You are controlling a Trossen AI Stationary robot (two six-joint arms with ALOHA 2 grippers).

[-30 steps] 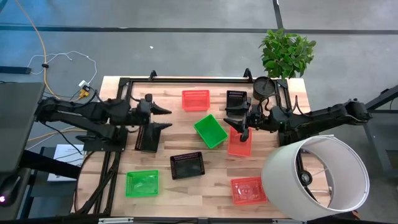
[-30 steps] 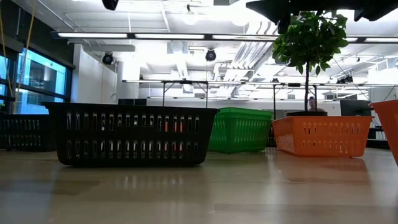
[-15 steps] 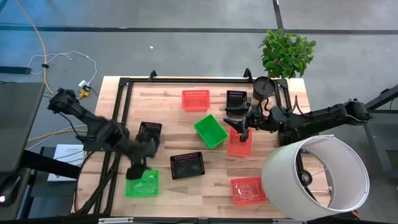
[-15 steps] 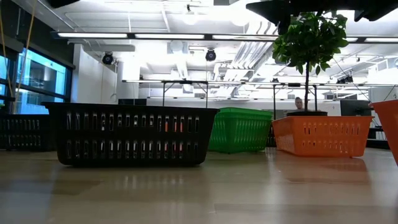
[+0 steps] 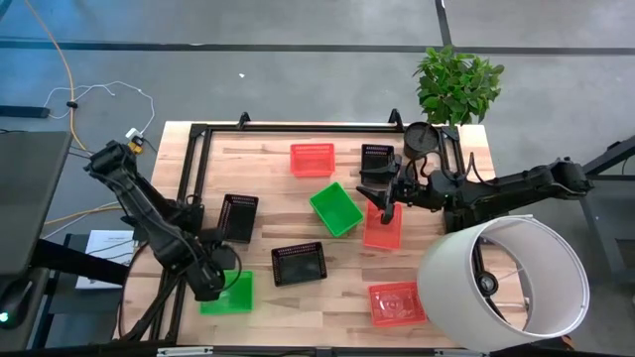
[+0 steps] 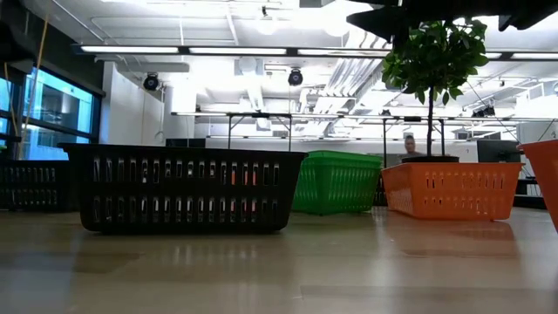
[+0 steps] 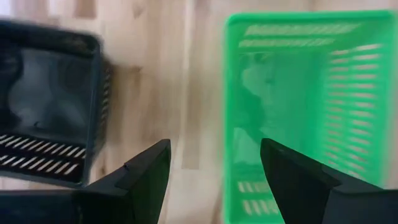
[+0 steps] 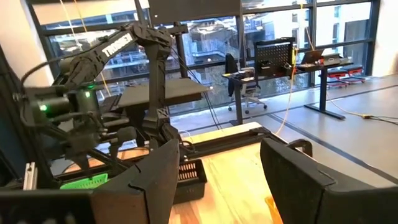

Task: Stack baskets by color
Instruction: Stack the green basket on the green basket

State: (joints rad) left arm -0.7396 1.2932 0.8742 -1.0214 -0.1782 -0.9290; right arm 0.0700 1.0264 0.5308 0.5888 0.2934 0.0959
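The left gripper (image 5: 220, 283) hangs above the near-left part of the table, just over the inner edge of the bright green slotted plastic basket (image 5: 227, 293). Its fingers (image 7: 146, 180) stand apart w/ nothing between them. In the left wrist view the basket wall lies between the two fingers, so I judge the step in hand is the approach to take this basket.

Next move, I think: go down so one finger is inside the wall and one outside, then close, then carry it to the second green basket (image 5: 335, 208) at the table centre.

The right gripper (image 5: 389, 190) waits over the far-right side, fingers apart and empty, beside an orange-red basket (image 5: 383, 226).

Other baskets are spread out: red ones (image 5: 313, 159) (image 5: 397, 303), black ones (image 5: 299, 264) (image 5: 238, 217) (image 5: 377, 159).

The surface is a light wooden table (image 5: 288, 312) w/ a black frame. A big white cylindrical lampshade (image 5: 502, 283) and a green plant (image 5: 456, 84) stand on the right side. Behind is an office room w/ ceiling lights and windows; a person is far off, too small to tell more.
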